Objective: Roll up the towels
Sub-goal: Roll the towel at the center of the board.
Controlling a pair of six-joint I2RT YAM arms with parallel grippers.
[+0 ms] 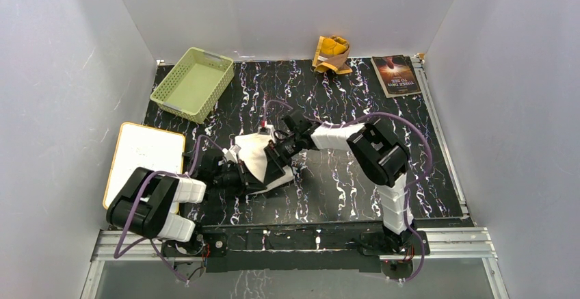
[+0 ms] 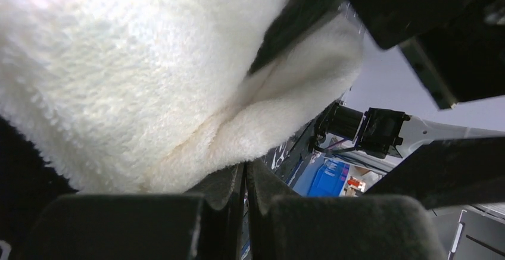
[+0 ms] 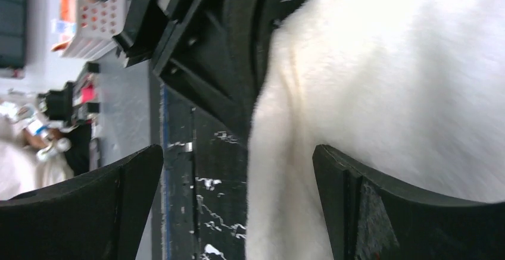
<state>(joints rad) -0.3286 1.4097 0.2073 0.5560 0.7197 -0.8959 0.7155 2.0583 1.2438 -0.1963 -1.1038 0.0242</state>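
The cream-white towel lies bunched on the dark marbled table, with both grippers at it. My left gripper comes in from the left; in its wrist view the fingers are shut tight, their tips against the underside of a cream-white towel fold, and no cloth shows between them. My right gripper reaches in from the right. It stands open, and an edge of the cream-white towel hangs between its fingers. The mustard-yellow towel sits crumpled against the back wall.
A light green basket stands at the back left. A white board lies at the left edge, beside the left arm. A dark-covered book rests at the back right. Grey walls enclose three sides.
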